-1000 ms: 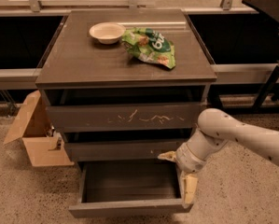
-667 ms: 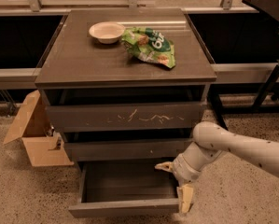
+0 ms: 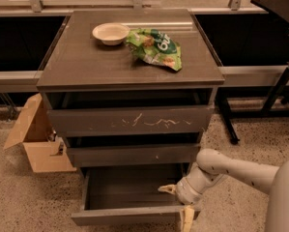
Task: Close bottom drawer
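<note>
Camera view: the bottom drawer [image 3: 129, 215] stands pulled well out of the cabinet at the lower centre of the frame, and its shallow box looks bare inside.
Tool: the tool [image 3: 174, 208] sits at the drawer's right front corner. Its two pale fingers [image 3: 186, 220] are spread, one reaching over the box and the other hanging in front of the slim front. Whether either touches the wood, I cannot tell.
Arm: the white arm [image 3: 231, 170] enters from the lower right edge.
Step in hand: probably setting up the push; the drawer is not yet shut.
Doing it well: press the outer finger flat on the front and drive straight toward the cabinet. Contact is far to the right, so the box may skew on its runners; moving the contact toward the centre should help. Lift the inner finger clear before it is caught under the middle front [image 3: 134, 154].
Above: the scratched front [image 3: 134, 121].
Tabletop: the tabletop [image 3: 76, 62] carries a pale bowl [image 3: 111, 33] and a green snack bag [image 3: 156, 47], upper centre.
Left: a cardboard box [image 3: 33, 139] on the floor.
</note>
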`<state>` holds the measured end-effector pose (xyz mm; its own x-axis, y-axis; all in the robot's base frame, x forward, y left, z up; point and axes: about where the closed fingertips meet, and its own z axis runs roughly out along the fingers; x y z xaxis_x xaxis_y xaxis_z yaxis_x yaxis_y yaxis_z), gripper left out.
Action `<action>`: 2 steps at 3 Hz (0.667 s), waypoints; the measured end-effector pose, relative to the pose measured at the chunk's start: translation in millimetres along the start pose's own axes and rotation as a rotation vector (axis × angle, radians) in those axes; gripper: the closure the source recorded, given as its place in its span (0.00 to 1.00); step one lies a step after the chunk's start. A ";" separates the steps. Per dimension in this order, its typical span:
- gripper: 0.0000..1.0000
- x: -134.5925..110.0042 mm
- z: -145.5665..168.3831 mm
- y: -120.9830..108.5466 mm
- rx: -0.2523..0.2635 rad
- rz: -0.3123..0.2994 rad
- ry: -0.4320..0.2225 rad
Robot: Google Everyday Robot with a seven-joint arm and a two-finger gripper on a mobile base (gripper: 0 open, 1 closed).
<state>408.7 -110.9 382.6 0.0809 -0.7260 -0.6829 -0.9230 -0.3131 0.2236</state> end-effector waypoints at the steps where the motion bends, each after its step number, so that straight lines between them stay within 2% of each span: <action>1: 0.00 0.0 0.0 0.0 0.000 0.000 0.000; 2: 0.00 11.4 13.8 -5.0 -0.021 -0.043 -0.007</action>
<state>409.0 -109.2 364.0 0.1175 -0.7076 -0.6967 -0.9106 -0.3567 0.2087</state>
